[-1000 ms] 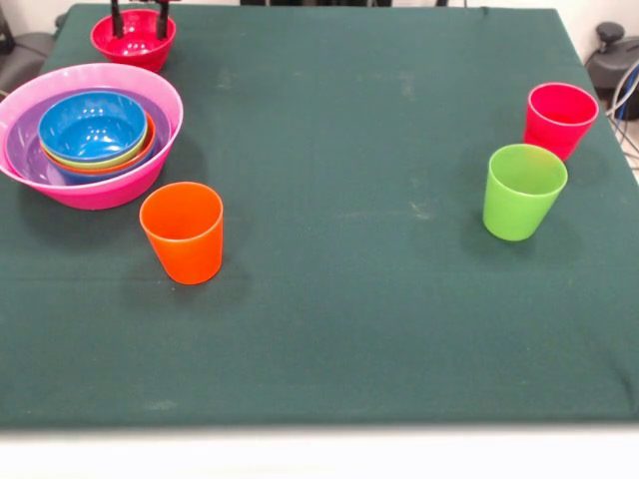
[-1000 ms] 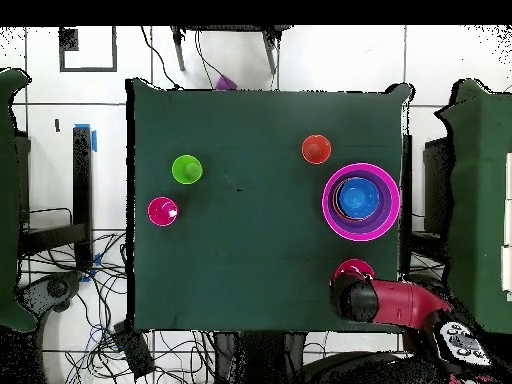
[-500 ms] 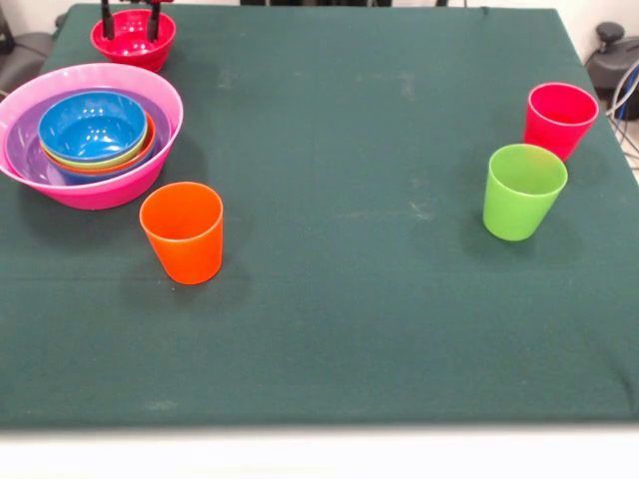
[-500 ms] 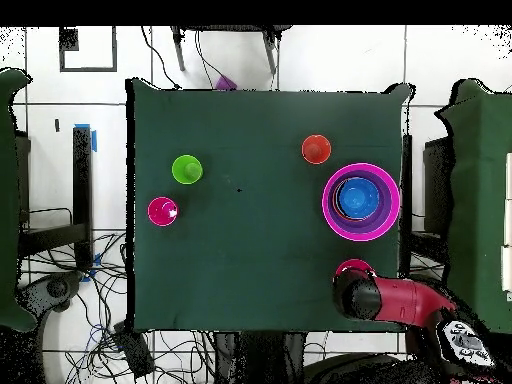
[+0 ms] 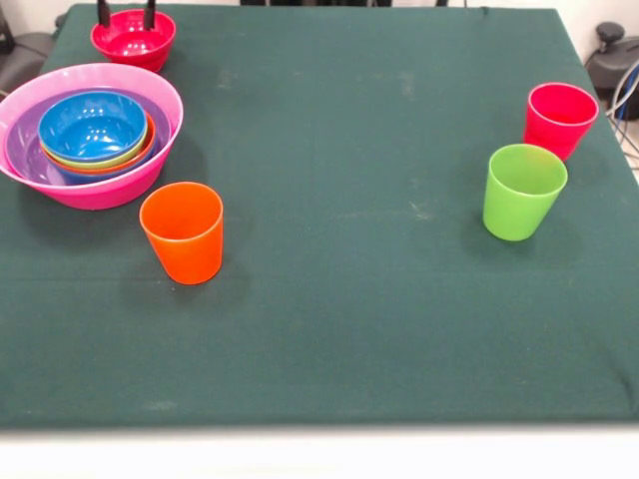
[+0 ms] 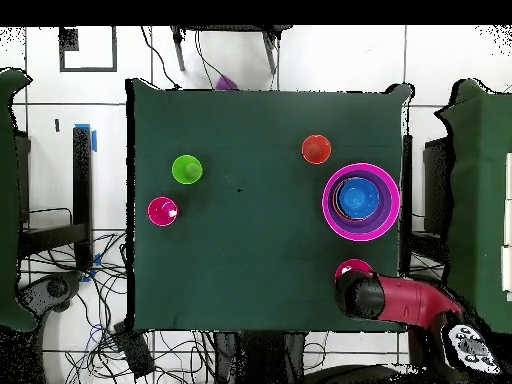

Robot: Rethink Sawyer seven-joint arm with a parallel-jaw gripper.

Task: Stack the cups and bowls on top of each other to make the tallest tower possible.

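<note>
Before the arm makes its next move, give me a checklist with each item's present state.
1. Gripper fingers apart at the red-pink bowl: ok, spread over its rim.
2. Red-pink bowl gripped: not ok, nothing closed on it.
3. Tower sitting level, light blue bowl uppermost: ok.
4. Orange cup upright beside the tower, apart from it: ok.
5. Lime green cup and red-pink cup upright, away from the tower: ok.
6. Bowl still resting on the table: ok.

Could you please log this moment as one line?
hand: open, over red-pink bowl | tower: six bowls nested | cups: three loose
</note>
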